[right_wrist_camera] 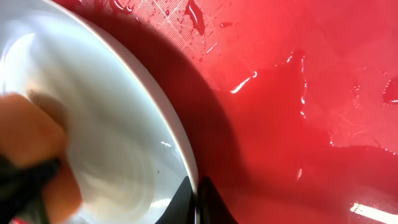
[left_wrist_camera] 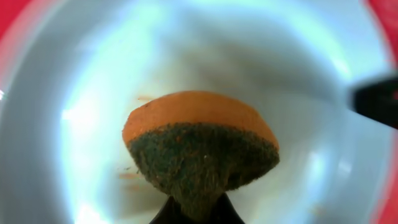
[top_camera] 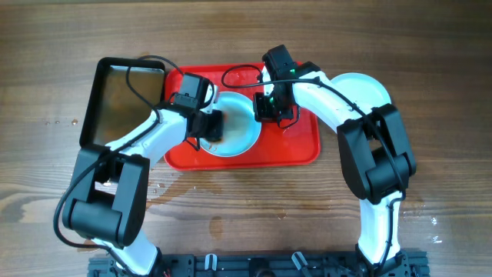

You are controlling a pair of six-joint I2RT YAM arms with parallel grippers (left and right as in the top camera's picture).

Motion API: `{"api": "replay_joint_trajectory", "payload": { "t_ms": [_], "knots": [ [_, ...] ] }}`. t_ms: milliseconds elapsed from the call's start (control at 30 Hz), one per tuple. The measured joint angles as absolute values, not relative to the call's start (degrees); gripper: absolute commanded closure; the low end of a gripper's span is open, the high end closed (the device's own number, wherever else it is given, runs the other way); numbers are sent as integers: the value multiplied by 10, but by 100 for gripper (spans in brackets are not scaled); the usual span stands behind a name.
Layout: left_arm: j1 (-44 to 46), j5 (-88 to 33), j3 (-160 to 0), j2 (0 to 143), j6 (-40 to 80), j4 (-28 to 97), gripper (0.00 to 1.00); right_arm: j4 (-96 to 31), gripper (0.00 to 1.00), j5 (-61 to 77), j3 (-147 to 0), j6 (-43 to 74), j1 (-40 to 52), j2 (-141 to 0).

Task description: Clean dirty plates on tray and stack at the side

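Observation:
A pale plate (top_camera: 237, 131) lies on the red tray (top_camera: 300, 146). My left gripper (top_camera: 211, 127) is shut on an orange sponge with a dark green scrub side (left_wrist_camera: 202, 146), pressed onto the plate's inside (left_wrist_camera: 81, 124); faint brown smears (left_wrist_camera: 127, 176) show beside it. My right gripper (top_camera: 265, 108) is shut on the plate's right rim (right_wrist_camera: 183, 149), with wet tray (right_wrist_camera: 298, 124) behind. The sponge shows blurred at the left of the right wrist view (right_wrist_camera: 31, 143). Another plate (top_camera: 361, 88) lies off the tray at the right, partly hidden by my right arm.
A black metal pan (top_camera: 123, 100) stands left of the tray. Water drops lie on the tray floor (right_wrist_camera: 193, 15) and on the wooden table (top_camera: 165, 188) in front of the tray. Cables run over the tray's far edge.

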State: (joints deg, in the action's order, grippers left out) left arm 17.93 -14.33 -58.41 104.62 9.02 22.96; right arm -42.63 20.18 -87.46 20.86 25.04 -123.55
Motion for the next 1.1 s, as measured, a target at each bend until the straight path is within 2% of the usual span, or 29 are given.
{"api": "replay_joint_trajectory", "payload": {
  "t_ms": [200,533,800,967,1100],
  "knots": [
    [179,-205,-583,1047,111,187,96,-423,96,202,-875,209,250,-1235],
    [179,-72,-583,1064,220,105,96,-423,96,206,-875,209,250,-1235],
    [178,-43,-601,1078,287,159,96,-424,96,206,-875,209,250,-1236],
    [170,-110,-618,1076,295,241,96,-424,96,206,-875,209,250,-1235],
    [151,-231,-620,1083,281,276,96,-424,96,206,-875,209,250,-1235]
  ]
}}
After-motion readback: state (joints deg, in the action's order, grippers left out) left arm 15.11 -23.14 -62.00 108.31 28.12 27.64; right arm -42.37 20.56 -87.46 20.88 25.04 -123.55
